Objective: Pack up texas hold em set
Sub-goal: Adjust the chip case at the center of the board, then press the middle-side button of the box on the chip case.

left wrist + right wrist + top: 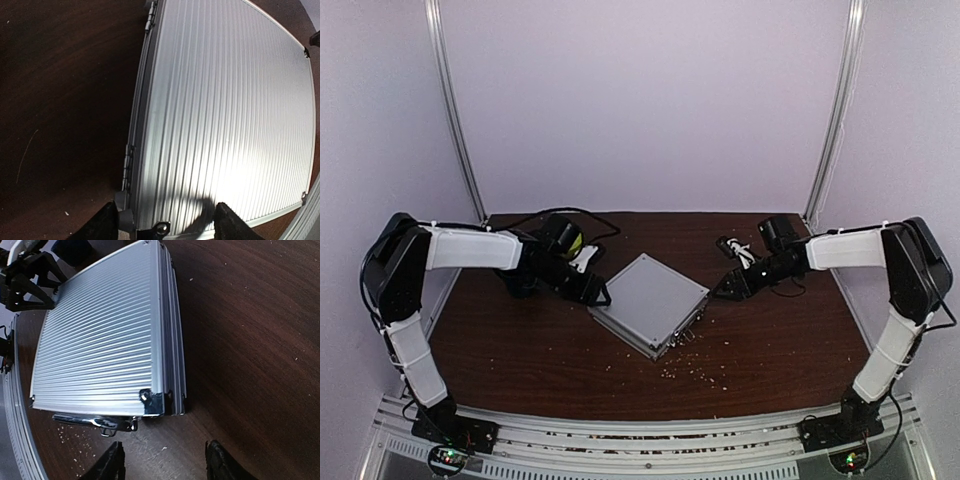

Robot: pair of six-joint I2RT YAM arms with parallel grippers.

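1. Table (520, 350): dark brown wood-grain top, filling the lower middle of the top view; glossy, with pale reflections in the right wrist view.
2. Crumbs (695, 372): pale specks scattered on the table, lower centre of the top view, thinning toward the bottom edge.
3. Scratch (26, 155): one thin light curved line on the tabletop, left side of the left wrist view.
4. Back wall (640, 100): plain pale lilac, upper half of the top view.
5. Left upright (455, 110) and right upright (835, 110): silver metal posts, leaning inward toward the table's far corners.
6. Rail (640, 445): slotted silver metal strip along the bottom of the frame.
7. Yellow-green object (576, 240): small patch, upper left of the table, mostly hidden; kind cannot be told.
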